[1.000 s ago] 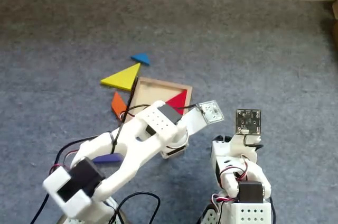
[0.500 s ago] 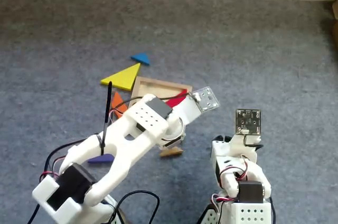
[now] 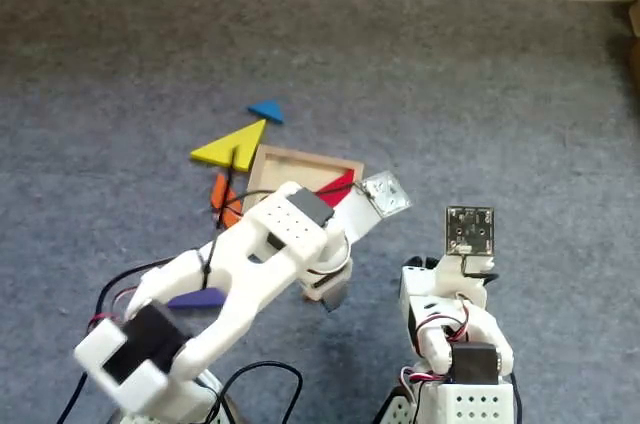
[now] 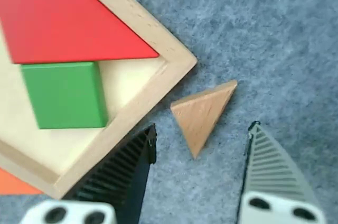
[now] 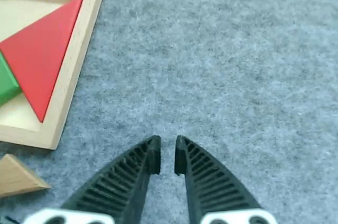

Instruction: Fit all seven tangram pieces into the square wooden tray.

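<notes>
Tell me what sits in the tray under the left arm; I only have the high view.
Observer: Next to the red triangle, a green square lies flat inside the tray.
Operator: Report the left gripper's state.
Observer: The left gripper is open. Its fingers are on either side of a plain wooden triangle without touching it. The triangle lies on the carpet just outside the tray's corner.
</notes>
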Controlling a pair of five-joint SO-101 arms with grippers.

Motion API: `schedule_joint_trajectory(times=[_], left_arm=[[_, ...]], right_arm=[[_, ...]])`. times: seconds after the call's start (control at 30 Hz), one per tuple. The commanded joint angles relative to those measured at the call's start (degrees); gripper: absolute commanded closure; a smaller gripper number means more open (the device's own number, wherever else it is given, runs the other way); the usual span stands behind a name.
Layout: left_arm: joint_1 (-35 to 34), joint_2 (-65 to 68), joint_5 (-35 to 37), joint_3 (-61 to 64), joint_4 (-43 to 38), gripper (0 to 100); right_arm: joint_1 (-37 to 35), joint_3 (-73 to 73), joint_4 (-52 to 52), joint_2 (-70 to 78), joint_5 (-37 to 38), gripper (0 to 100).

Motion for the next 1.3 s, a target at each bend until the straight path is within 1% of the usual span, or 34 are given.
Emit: schedule_joint_trajectory(times=[0.0,0.07,0.23,0.4,0.6,0.8,0.97,1.17,1.27], left_arm=[[1.27,5.49,0.62,-4.79,-0.79,72],[1.27,7.25,0.62,-6.02,-0.79,73],[1.71,7.52,0.44,-6.64,-1.14,78],[1.71,7.52,0.53,-6.73,-1.76,78],[4.09,7.78,0.35,-6.73,-2.37,78],[4.09,7.96,0.26,-6.73,-2.37,78],[4.18,7.60,0.26,-6.29,-2.37,85],[7.16,7.34,0.53,-6.29,-2.02,86],[7.16,4.88,0.62,-6.11,-2.02,86]], right_arm=[[0.75,5.23,-0.04,-0.75,0.62,93.3],[0.75,5.23,-0.04,-0.75,0.62,93.3],[0.75,5.23,-0.04,-0.75,0.62,93.3],[0.75,5.23,-0.04,-0.75,0.62,93.3],[0.75,5.23,-0.04,-0.75,0.62,93.3],[0.75,5.23,-0.04,-0.75,0.62,93.3],[0.75,5.23,-0.04,-0.75,0.62,93.3],[0.75,5.23,-0.04,-0.75,0.62,93.3],[0.75,5.23,-0.04,-0.75,0.62,93.3]])
